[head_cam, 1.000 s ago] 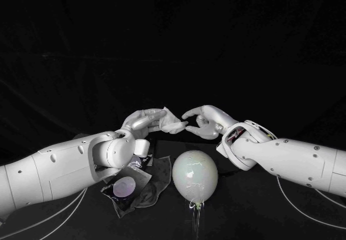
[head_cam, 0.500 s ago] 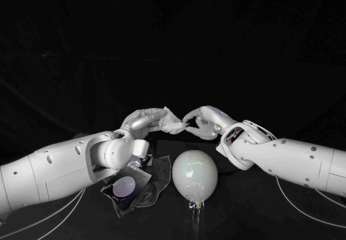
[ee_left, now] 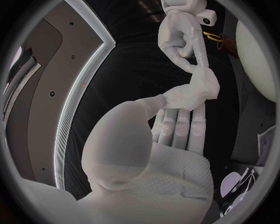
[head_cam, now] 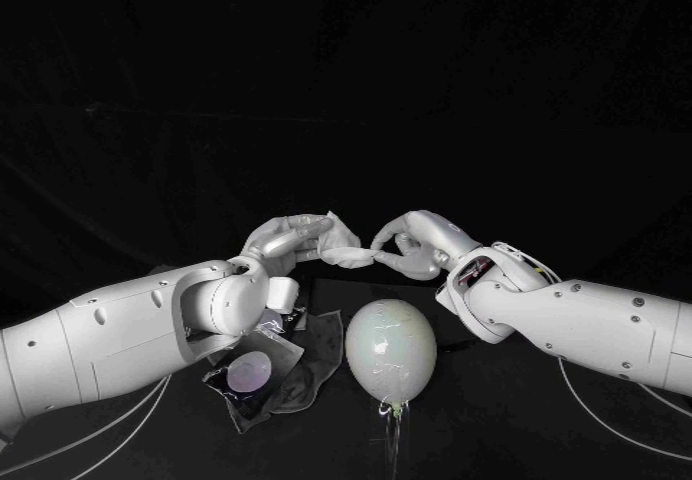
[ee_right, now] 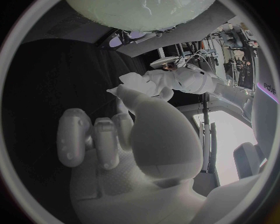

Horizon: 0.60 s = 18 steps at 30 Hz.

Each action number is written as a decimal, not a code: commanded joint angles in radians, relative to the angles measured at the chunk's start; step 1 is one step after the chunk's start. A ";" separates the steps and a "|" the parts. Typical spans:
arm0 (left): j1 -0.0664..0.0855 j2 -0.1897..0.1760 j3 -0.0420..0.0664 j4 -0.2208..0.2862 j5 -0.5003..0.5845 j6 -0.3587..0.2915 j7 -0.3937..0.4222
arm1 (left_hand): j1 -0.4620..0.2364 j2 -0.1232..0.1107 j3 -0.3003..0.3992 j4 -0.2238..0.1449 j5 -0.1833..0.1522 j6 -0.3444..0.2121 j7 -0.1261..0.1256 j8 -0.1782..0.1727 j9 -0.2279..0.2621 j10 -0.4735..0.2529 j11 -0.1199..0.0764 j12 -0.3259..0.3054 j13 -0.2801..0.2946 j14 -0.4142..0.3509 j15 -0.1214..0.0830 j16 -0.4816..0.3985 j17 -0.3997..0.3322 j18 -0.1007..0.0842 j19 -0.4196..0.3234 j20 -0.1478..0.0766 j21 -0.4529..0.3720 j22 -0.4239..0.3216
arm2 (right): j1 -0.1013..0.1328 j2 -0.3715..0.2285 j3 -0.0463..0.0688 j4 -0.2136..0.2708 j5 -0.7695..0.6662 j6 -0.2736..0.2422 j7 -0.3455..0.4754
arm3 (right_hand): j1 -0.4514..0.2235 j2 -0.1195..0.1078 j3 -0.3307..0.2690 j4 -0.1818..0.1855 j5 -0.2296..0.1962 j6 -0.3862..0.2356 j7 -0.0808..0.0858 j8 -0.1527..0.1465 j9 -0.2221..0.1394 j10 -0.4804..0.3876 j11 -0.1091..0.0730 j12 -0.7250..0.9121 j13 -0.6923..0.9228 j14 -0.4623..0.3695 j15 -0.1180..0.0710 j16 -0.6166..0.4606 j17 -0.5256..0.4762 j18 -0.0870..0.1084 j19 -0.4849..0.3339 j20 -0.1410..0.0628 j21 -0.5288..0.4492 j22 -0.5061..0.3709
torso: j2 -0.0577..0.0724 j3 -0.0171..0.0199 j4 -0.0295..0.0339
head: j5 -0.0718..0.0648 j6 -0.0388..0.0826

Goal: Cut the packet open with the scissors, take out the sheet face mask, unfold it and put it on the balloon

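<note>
A folded white sheet mask (head_cam: 343, 246) hangs in the air between my two hands, above the far part of the table. My left hand (head_cam: 287, 240) grips its left part, with one corner sticking up. My right hand (head_cam: 413, 244) pinches its other end with curled fingers. In the left wrist view the mask (ee_left: 200, 89) is a twisted strip running from my left fingers (ee_left: 179, 127) to the right hand (ee_left: 182, 33). The pale oval balloon (head_cam: 389, 351) lies on the table below and nearer me. The cut packet (head_cam: 263, 375) lies under my left forearm.
Yellow ring handles (ee_left: 213, 37), perhaps the scissors, lie on the table beyond the right hand. Thin white cables (head_cam: 606, 410) trail across the table's near corners. Both forearms flank the balloon (ee_right: 140, 11) closely.
My right hand's fingers have curled tighter on the mask's end. The mask is drawn into a narrower strip between the hands. Balloon and packet have not moved.
</note>
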 commanded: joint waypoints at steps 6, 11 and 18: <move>0.003 0.016 0.002 -0.014 0.009 -0.114 0.015 | 0.000 0.004 0.009 0.000 0.004 0.007 0.002 0.006 0.078 0.004 0.000 0.001 0.002 0.004 -0.002 -0.004 -0.001 0.013 -0.001 -0.005 0.005 0.001 | -0.003 -0.033 0.000 0.078 0.007 -0.046 0.035 | -0.002 0.006 0.008 -0.005 -0.001 -0.012 -0.003 0.025 0.017 0.040 -0.026 0.004 0.142 0.104 -0.007 0.004 0.264 -0.012 0.007 -0.005 0.011 0.199 | 0.000 -0.0002 0.0007 | 0.005 -0.002; 0.003 0.032 0.002 -0.031 0.025 -0.173 0.024 | -0.002 0.003 0.015 -0.001 0.004 0.007 0.001 0.006 0.081 0.003 0.000 0.000 0.001 0.003 -0.001 -0.005 -0.002 0.012 -0.003 -0.005 0.005 0.001 | -0.005 -0.060 0.000 0.146 -0.065 0.038 -0.021 | -0.002 0.004 0.011 -0.008 -0.001 -0.016 -0.003 0.031 0.021 0.038 -0.026 -0.001 0.139 0.104 -0.007 0.004 0.264 -0.011 0.005 -0.006 0.006 0.198 | -0.001 -0.0001 -0.0005 | 0.009 -0.002; 0.003 0.062 0.008 -0.059 0.052 -0.229 0.035 | -0.011 -0.002 0.035 -0.003 0.004 0.004 0.003 0.004 0.092 -0.016 0.006 -0.004 -0.001 -0.008 0.004 -0.016 -0.007 0.011 -0.011 -0.003 0.004 0.001 | -0.012 -0.066 -0.004 0.203 -0.236 0.204 -0.143 | -0.002 0.002 0.015 -0.011 -0.001 -0.021 -0.002 0.038 0.025 0.036 -0.026 -0.005 0.137 0.104 -0.007 0.004 0.264 -0.010 0.002 -0.006 -0.002 0.196 | -0.001 0.0000 -0.0007 | 0.012 -0.001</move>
